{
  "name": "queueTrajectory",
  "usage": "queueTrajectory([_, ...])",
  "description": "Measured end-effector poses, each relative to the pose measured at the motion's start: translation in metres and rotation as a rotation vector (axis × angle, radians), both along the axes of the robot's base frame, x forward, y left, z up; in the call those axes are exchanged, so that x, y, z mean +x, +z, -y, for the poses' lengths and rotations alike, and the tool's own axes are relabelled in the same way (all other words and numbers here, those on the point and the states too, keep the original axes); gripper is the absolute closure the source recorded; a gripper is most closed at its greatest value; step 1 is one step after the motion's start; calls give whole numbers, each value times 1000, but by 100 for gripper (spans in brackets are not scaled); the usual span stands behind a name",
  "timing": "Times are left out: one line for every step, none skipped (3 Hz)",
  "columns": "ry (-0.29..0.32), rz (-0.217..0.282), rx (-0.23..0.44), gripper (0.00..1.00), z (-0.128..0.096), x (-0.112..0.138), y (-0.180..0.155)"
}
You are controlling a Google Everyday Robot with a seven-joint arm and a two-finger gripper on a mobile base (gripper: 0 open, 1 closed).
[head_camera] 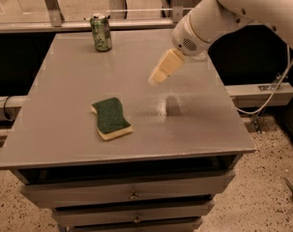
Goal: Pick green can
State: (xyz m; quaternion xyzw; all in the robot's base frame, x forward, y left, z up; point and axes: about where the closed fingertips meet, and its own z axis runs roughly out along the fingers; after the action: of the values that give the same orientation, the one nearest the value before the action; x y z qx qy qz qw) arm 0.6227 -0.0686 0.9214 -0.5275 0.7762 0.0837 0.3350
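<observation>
The green can stands upright at the far left corner of the grey table. It is small, with pale markings and a silver top. My gripper, cream-coloured at the end of the white arm, hovers above the table's middle right. It is to the right of the can and nearer the camera, well apart from it, and holds nothing that I can see.
A flat green-and-yellow sponge lies on the table's front left part. Drawers sit below the tabletop. A rail runs behind the table, and a cable hangs at the right.
</observation>
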Motion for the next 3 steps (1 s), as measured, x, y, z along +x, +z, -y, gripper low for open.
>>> queueTrajectory([-44,34,88,0,-16,39,-6])
queueTrajectory([-81,56,175,0,-36,81,-12])
queueTrajectory([-105,71,249,0,-63,119,-21])
